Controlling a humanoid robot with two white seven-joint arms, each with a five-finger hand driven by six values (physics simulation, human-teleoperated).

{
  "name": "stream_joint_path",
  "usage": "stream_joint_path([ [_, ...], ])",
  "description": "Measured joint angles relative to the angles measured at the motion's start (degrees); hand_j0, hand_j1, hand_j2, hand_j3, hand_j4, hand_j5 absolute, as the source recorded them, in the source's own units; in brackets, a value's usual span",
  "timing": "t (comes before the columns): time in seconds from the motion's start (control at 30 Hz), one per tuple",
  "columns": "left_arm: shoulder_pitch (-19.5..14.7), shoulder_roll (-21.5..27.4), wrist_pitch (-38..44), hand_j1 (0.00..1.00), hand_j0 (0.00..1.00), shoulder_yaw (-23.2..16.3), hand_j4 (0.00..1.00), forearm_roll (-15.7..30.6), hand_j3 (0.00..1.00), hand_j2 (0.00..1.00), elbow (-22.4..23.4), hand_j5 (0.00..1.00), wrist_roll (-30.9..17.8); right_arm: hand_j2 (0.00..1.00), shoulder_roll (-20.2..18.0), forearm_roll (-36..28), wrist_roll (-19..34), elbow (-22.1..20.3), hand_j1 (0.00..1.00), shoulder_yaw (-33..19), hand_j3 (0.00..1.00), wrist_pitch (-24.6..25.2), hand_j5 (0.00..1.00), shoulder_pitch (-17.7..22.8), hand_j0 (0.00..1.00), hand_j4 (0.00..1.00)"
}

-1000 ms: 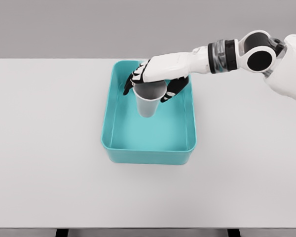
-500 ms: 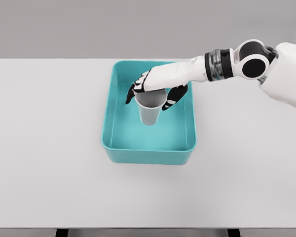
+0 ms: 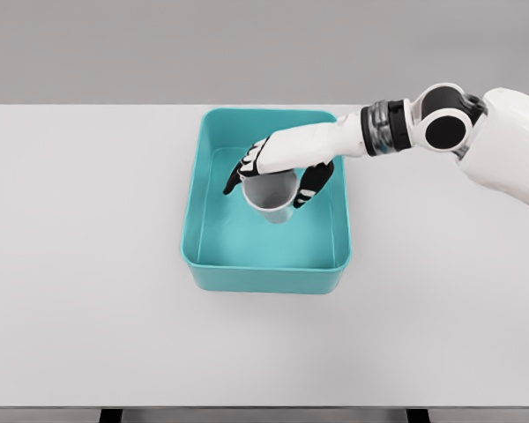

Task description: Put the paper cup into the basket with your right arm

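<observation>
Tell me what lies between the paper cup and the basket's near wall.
Nothing: in the head view only bare teal floor separates the paper cup, held by the right hand, from the basket wall.

Basket (image 3: 266, 264) sits mid-table, open-topped, with 4 raised teal walls — these block any level approach to its interior; entry is from above only. Right hand (image 3: 278, 163) and forearm cross the far right rim and occupy the upper middle of the interior, fingers closed round the paper cup (image 3: 271, 196). Near half of the basket floor is unoccupied. Table (image 3: 79, 264) is open left, right and in front of the basket — free passage on those 3 sides.
</observation>
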Motion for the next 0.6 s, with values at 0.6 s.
stream_joint_path([
  [0.6,0.0,0.0,0.0,1.0,1.0,0.0,1.0,0.0,1.0,1.0,0.0,1.0,0.0,1.0,-20.3,-4.5,0.5,-17.7,1.0,-10.0,1.0,-1.5,1.0,0.4,1.0,1.0],
])
